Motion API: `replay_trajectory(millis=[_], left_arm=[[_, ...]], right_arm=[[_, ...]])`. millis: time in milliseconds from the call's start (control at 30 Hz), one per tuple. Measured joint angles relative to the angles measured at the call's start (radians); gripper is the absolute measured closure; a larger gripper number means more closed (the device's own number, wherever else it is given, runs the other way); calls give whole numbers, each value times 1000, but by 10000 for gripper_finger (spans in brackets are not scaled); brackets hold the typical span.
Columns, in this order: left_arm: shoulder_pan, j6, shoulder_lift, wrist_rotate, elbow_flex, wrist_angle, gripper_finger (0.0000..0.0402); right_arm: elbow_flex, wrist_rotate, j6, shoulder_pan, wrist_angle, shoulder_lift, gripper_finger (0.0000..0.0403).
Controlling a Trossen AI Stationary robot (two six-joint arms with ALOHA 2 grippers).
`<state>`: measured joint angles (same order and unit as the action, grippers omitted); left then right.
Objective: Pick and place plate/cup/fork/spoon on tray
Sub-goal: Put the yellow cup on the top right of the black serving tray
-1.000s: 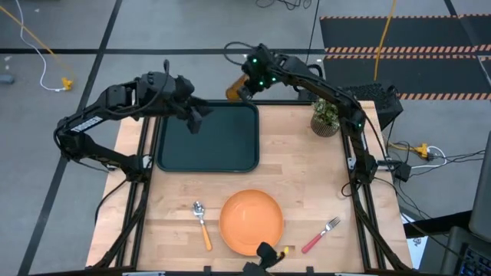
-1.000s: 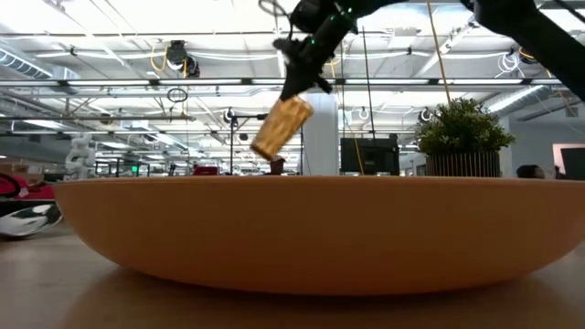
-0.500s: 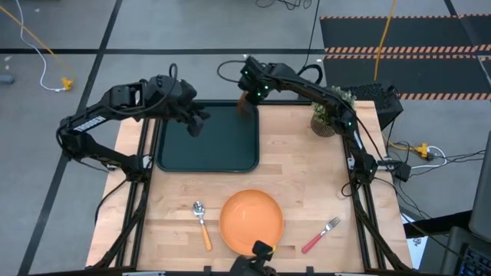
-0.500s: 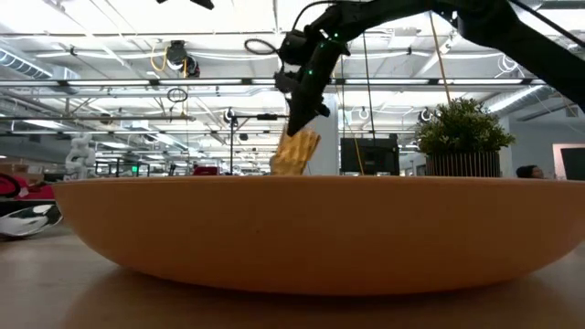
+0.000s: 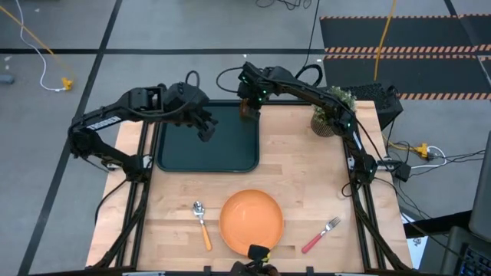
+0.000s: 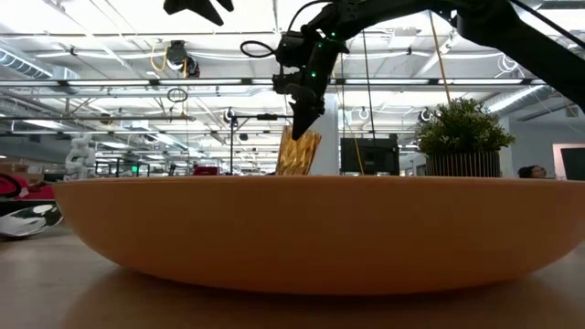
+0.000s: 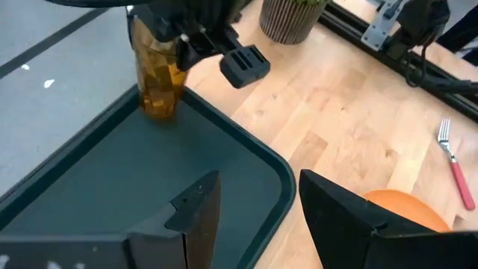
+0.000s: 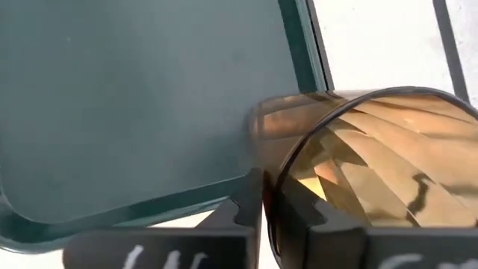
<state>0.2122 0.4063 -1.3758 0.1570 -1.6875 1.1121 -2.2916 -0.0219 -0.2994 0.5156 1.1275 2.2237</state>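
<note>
The amber cup (image 7: pixel 158 78) stands upright in the far right corner of the dark tray (image 5: pixel 207 146), with my right gripper (image 5: pixel 247 103) shut on its rim from above. In the low view the cup (image 6: pixel 299 153) shows below that gripper, its base hidden behind the orange plate (image 6: pixel 311 228). My left gripper (image 5: pixel 205 132) hovers open and empty over the tray's middle. The plate (image 5: pixel 252 222), the orange-handled spoon (image 5: pixel 201 224) and the red-handled fork (image 5: pixel 321 235) lie on the table near its front edge. My right gripper pinches the cup's wall at the rim (image 8: pixel 272 190), one finger inside the cup and one outside. The fingers (image 7: pixel 179 33) come from above, pointing down. The cup hangs upright below them, its base (image 7: pixel 158 112) at the tray's floor; whether it rests there I cannot tell.
A potted green plant (image 5: pixel 326 115) stands at the table's far right, close to the right arm. Bare wood lies between the tray and the plate. The right arm's dark finger block (image 7: pixel 243 66) hangs just right of the cup.
My right gripper has carried the cup from beyond the tray's far edge down into the tray's far right corner. The cup, tilted before, now stands upright. My left gripper has moved down over the tray.
</note>
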Motion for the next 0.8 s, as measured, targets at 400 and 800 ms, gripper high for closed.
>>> replay_trajectory(millis=[400, 800], left_arm=[[-19, 75, -5, 0, 0, -32, 215], [-26, 105, -4, 0, 0, -32, 215]], right_arm=[[80, 1, -22, -33, 35, 1, 373], [80, 59, -30, -57, -5, 1, 370]])
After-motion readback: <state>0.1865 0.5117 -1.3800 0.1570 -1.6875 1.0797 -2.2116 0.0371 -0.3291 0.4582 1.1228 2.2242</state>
